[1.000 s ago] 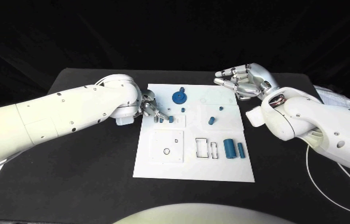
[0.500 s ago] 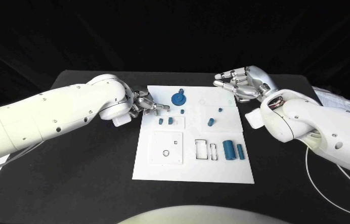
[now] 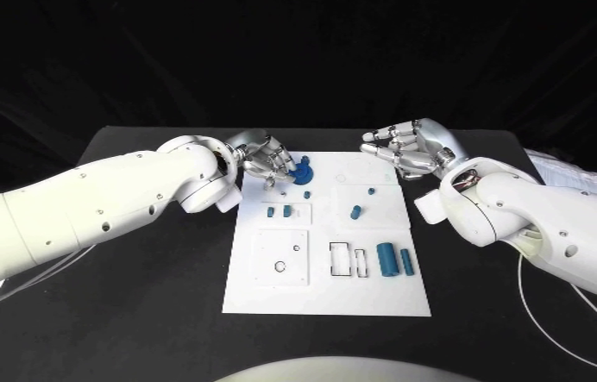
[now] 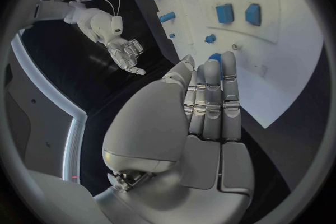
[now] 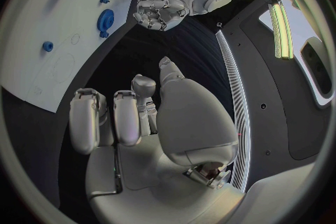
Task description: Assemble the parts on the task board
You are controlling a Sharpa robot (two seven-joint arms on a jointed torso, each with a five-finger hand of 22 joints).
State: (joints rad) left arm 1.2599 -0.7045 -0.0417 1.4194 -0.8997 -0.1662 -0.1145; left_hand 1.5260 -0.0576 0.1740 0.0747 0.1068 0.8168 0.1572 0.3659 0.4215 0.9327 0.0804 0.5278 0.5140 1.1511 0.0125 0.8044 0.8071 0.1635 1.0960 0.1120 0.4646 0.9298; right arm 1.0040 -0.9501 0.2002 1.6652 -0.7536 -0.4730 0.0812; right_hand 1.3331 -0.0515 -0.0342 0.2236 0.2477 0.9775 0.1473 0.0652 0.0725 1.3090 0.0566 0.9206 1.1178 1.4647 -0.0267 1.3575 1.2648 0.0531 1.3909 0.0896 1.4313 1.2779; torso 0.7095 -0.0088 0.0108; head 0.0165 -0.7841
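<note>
Left robot hand (image 3: 265, 159): fingers straight and together, holding nothing, at the board's (image 3: 373, 289) far left corner; fingertips just beside the gear (image 3: 303, 173). Right robot hand (image 3: 411, 147): fingers loosely curled, apart, empty, over the bench (image 3: 149, 313) off the board's far right corner. Board: blue pegs (image 3: 396, 258) lie near its middle, well short of both hands

Left hand (image 3: 265, 159) has moved from beside the two small parts (image 3: 279, 212) up the board (image 3: 329, 296) to its far-left corner, fingers now beside the blue gear (image 3: 303, 173); parts lie unmoved
</note>
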